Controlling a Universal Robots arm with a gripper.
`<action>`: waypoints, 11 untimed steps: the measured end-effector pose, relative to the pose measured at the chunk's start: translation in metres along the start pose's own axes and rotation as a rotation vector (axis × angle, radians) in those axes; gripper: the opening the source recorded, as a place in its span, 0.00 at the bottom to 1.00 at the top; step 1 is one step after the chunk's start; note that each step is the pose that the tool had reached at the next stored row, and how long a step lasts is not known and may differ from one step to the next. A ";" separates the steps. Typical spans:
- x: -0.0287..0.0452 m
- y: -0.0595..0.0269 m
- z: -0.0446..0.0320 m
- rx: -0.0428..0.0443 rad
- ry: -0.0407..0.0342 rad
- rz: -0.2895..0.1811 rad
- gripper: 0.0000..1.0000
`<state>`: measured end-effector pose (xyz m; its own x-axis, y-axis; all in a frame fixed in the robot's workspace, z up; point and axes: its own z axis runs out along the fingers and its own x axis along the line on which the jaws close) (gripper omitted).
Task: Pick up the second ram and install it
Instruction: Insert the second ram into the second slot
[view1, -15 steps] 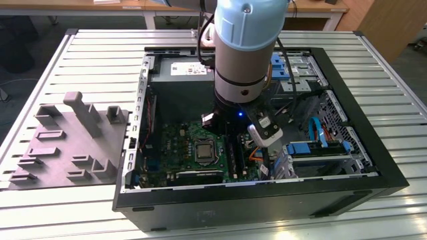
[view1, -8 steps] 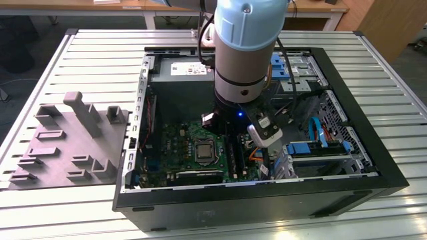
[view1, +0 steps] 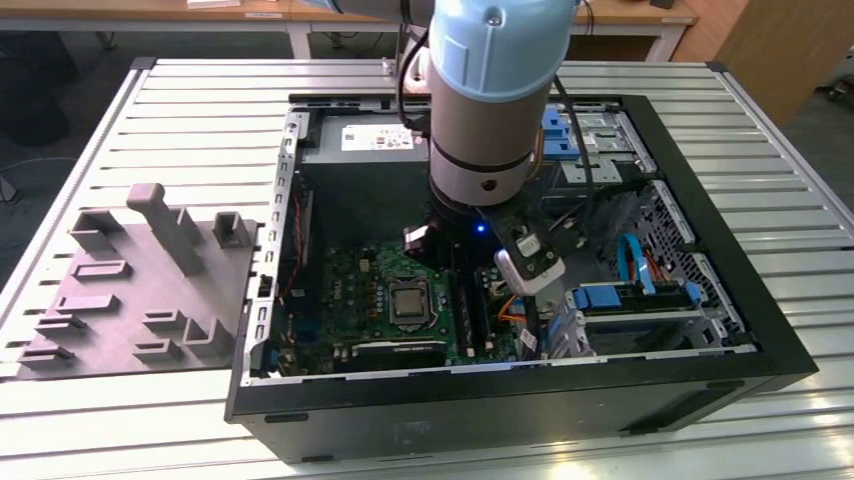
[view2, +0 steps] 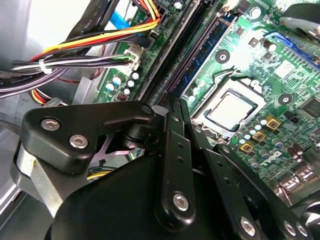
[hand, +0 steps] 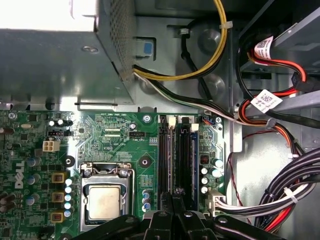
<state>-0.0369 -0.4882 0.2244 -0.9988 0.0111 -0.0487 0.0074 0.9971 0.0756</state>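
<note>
Second wrist view — gripper (view2: 172, 107) jaws pressed together, over motherboard (view2: 260, 55) slots, holding nothing visible.

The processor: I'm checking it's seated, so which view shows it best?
The first wrist view: the processor faces the camera squarely. The second wrist view shows it aslant; the exterior view, far off.

Tight quarters over the memory slots (hand: 179, 160), hemmed by the processor socket (hand: 104, 197) on one flank and cable bundles (hand: 280, 192) on the other. Open room above the green motherboard (view1: 380, 290), walled by the case frame (view1: 747, 330). Power supply box (hand: 65, 55) looming beyond the slots' far end.
</note>
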 end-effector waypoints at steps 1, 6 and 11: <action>-0.0001 0.0000 0.0000 0.0001 -0.0002 0.002 0.12; -0.0003 0.0000 0.0000 0.0004 -0.0006 0.008 0.12; -0.0004 0.0000 0.0002 0.0006 -0.0006 0.008 0.12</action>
<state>-0.0365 -0.4882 0.2242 -0.9986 0.0196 -0.0486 0.0159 0.9970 0.0754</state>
